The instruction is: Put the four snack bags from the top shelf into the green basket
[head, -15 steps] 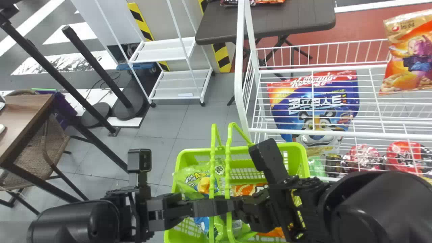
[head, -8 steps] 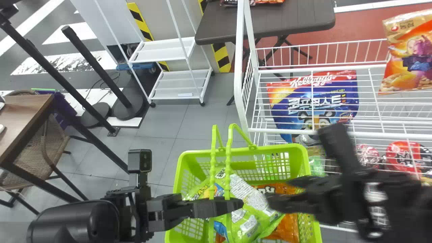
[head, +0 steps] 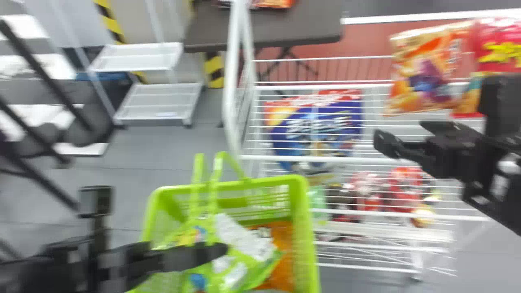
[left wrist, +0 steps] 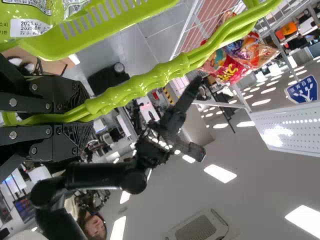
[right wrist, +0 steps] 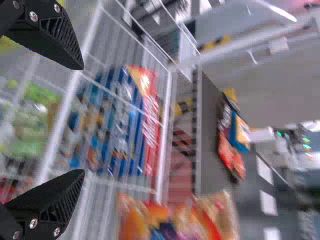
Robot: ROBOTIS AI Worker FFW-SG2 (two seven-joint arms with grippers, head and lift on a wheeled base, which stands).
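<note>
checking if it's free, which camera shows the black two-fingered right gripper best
Right wrist view: the right gripper has its flat fingers close up and wide apart. The head view shows it smaller, against the white wire rack; the left wrist view, farther off.

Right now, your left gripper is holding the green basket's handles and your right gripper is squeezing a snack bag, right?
Almost! The right gripper isn't squeezing anything: the right wrist view shows its fingers apart with nothing between them. The rest is right: the left gripper is holding the handles of the green basket.
</note>
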